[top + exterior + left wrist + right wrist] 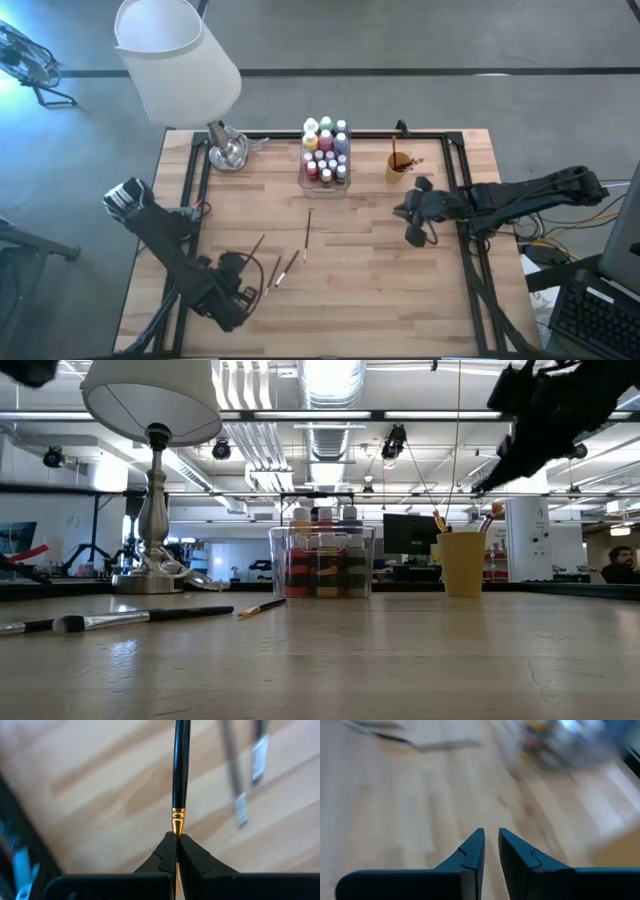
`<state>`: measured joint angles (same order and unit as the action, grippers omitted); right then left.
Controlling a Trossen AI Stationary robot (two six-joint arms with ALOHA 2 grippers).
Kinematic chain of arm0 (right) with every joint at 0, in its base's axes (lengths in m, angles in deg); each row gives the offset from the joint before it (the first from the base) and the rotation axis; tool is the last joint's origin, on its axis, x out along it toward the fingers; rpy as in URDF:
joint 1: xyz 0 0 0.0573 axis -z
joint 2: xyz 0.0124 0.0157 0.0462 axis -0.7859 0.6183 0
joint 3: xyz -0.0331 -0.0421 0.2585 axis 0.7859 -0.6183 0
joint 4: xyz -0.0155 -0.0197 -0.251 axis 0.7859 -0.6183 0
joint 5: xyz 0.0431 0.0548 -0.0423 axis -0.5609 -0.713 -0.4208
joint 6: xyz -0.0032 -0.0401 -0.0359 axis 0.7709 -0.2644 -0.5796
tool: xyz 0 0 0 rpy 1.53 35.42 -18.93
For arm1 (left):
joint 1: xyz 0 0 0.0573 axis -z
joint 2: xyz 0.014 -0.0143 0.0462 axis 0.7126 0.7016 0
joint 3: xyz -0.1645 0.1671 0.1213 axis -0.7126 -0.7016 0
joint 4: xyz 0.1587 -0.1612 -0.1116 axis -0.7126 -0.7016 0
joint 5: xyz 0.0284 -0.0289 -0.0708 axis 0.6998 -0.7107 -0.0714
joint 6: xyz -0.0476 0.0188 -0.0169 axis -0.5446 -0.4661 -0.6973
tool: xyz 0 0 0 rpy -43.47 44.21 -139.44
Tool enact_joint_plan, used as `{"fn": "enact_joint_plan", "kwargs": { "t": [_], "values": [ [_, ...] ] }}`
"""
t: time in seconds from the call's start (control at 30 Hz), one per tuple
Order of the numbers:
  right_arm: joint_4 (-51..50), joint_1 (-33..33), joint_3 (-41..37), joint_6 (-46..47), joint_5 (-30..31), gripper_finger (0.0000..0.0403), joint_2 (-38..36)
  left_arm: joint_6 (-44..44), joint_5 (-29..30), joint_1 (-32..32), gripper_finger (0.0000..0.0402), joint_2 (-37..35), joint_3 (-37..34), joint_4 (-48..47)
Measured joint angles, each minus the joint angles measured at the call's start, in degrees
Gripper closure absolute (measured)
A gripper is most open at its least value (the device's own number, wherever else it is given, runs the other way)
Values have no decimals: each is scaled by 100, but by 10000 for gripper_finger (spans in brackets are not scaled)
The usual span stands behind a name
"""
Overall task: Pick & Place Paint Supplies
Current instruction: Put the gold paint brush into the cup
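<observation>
My left gripper (243, 268) is near the table's front left, shut on a thin black-handled paintbrush (256, 247) with a gold ferrule. Two more brushes (286, 268) lie flat on the wood just right of it, and another brush (308, 235) lies farther in. A clear box (325, 186) at the far middle holds several white-capped paint bottles (325, 150). My right gripper (416, 236) hovers right of centre, near the orange cup (398, 165). Its fingers (479, 845) stand a narrow gap apart with nothing between them. My left gripper pinches the brush at its gold ferrule (178, 818), between the tips of its two fingers (167, 847). The fingers come from above, pointing steeply down. The black handle (181, 765) sticks out from the fingertips toward the table's far side. The fingers hide the bristle end.
A lamp with a white shade (175, 55) stands on a silver base (228, 152) at the far left corner. The orange cup (462, 563) holds a few brushes. A black frame (190, 180) runs along the table's sides. Bare wood lies between the two arms.
</observation>
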<state>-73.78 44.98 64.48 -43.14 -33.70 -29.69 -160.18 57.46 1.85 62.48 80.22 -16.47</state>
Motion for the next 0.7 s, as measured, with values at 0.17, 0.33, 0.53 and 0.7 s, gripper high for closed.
{"fn": "enact_joint_plan", "kwargs": {
  "t": [0.17,0.33,0.53,0.7],
  "values": [
    [1172,-298,-75,-932,-609,342,65,716,1185,-399,396,-392,76,142],
    [1848,-757,-77,-1799,-564,349,388,2000,2041,-955,396,-842,55,822],
    [2834,-1369,-77,-2838,288,359,999,4107,2219,-1788,396,-1177,55,2310],
    [3721,-1967,-75,-3830,1804,356,1583,5571,1778,-2511,396,-1205,34,3385]
  ]
}}
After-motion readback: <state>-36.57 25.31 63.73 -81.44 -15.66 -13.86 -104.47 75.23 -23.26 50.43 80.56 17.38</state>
